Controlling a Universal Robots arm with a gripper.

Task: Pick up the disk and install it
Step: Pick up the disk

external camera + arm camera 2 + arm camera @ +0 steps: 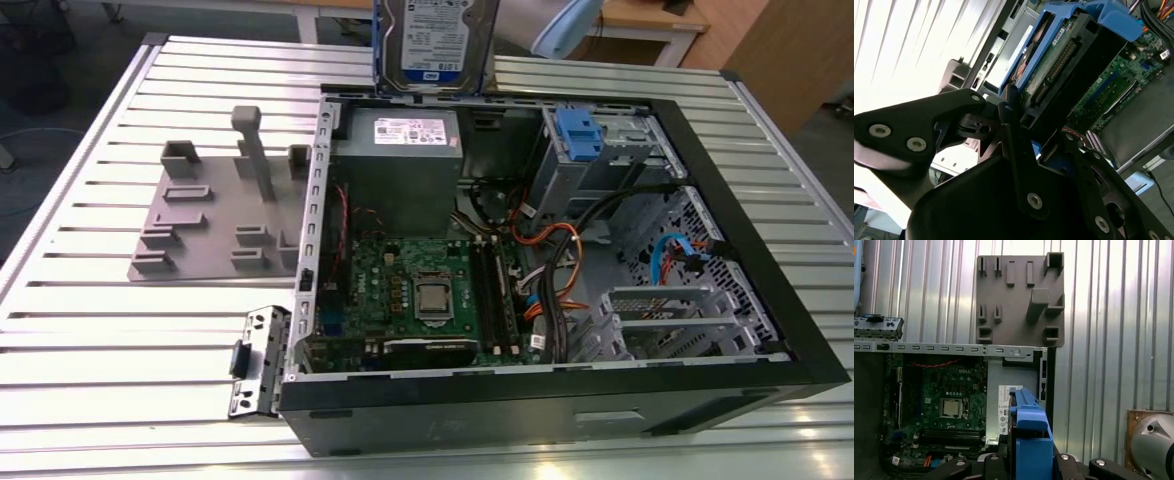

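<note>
One half of the job looks settled: the disk (434,45) hangs in the air above the far wall of the open computer case (747,300), well clear of the desk (107,360), its label facing the exterior view. In the second wrist view the end effector (1039,137) is clenched on the disk's blue carrier, with black fingers (1009,125) against its sides. The step in hand is, by my reading, the carry toward installation. A drive cage (607,150) holding a bare blue bracket (577,130) stands in the case's far corner, toward the exterior view's right of the disk; whether that is the intended slot I cannot tell. Seating the disk would call for squaring the carrier with its opening and staying clear of the cables (561,250).
</note>
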